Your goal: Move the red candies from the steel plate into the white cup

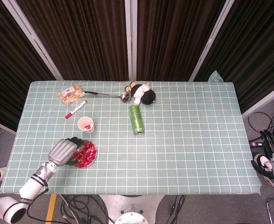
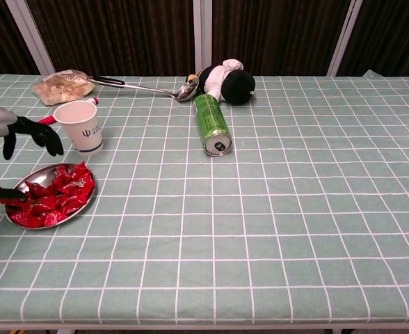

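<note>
left hand (image 2: 10, 139) open over steel plate (image 2: 81, 205) | red candies (image 2: 55, 191) just below

The tabletop (image 2: 295, 209) wears a matt green checked cloth. At its nine o'clock edge, the steel plate (image 2: 79, 205) shines smooth under glossy red candies (image 2: 55, 195) in crinkled wrappers. The white cup (image 2: 81, 126) looks like matt paper, the green can (image 2: 213, 125) glossy metal, the plush toy (image 2: 230, 82) soft fabric, the ladle (image 2: 149, 88) polished metal.
</note>
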`<act>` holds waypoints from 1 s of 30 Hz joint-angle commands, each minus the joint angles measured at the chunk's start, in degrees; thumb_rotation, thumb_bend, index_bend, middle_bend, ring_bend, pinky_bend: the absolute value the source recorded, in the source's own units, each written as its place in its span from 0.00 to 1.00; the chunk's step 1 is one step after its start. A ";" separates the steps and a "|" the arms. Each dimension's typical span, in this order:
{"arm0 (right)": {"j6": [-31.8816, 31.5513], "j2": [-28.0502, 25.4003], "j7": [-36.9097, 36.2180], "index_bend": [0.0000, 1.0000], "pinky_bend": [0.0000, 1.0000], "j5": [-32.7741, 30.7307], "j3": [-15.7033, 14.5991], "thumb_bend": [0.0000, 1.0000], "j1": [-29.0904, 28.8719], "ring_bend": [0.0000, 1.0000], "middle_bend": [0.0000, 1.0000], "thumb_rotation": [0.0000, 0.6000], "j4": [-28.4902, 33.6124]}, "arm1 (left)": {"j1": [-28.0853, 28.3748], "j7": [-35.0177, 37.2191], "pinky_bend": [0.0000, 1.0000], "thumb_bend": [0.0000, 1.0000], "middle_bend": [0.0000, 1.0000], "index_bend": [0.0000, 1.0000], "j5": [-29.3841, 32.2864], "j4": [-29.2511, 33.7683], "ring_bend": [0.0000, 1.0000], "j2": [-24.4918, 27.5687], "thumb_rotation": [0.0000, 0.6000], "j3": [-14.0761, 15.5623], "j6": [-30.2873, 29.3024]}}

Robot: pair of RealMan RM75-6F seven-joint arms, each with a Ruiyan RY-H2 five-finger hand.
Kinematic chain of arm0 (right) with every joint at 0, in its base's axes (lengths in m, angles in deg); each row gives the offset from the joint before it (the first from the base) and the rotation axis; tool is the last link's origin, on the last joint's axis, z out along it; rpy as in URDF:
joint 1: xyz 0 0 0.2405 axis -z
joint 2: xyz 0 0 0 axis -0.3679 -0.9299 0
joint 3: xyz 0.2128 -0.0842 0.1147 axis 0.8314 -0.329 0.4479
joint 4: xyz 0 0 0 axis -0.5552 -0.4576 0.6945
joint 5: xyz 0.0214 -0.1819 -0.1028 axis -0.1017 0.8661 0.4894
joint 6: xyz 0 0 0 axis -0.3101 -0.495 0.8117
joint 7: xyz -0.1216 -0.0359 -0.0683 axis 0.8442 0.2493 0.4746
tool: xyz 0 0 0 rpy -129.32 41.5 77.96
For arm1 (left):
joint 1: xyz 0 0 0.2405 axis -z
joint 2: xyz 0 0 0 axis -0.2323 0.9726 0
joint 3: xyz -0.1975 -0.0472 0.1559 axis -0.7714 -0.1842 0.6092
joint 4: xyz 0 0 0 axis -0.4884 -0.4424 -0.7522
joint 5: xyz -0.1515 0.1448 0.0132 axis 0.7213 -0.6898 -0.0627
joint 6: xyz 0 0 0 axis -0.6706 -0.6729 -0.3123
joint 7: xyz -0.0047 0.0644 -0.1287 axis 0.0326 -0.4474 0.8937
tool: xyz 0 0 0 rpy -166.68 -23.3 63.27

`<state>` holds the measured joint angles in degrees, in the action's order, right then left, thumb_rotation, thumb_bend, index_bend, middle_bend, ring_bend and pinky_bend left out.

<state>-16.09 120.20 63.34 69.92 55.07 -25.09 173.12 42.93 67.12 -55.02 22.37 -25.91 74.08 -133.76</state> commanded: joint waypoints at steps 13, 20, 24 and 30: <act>0.22 -0.04 0.07 0.02 0.11 -0.09 -0.14 0.20 0.07 0.00 0.06 1.00 0.25 | 2.02 -6.66 0.50 0.20 0.40 0.39 4.41 -2.70 0.30 -4.39 1.00 -0.60 5.43; 0.46 -0.08 0.12 0.02 0.11 -0.31 -0.12 0.20 0.02 0.00 0.06 1.00 0.30 | 2.53 -6.93 0.51 0.23 0.40 0.44 4.22 -5.23 0.30 -5.67 1.00 -0.34 6.47; 0.42 -0.06 0.10 0.02 0.11 -0.40 -0.16 0.20 0.12 0.00 0.06 1.00 0.27 | 2.68 -6.96 0.54 0.26 0.43 0.50 3.62 -6.82 0.33 -6.25 1.00 -0.15 6.42; 0.42 -0.10 0.14 0.02 0.11 -0.33 -0.15 0.20 0.10 0.00 0.06 1.00 0.33 | 2.55 -4.53 0.64 0.29 0.50 0.55 2.10 -9.09 0.40 -7.33 1.00 -0.21 5.04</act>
<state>-15.67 120.09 63.49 69.58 54.92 -24.98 173.45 45.52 62.14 -52.49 13.78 -32.93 73.84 -128.34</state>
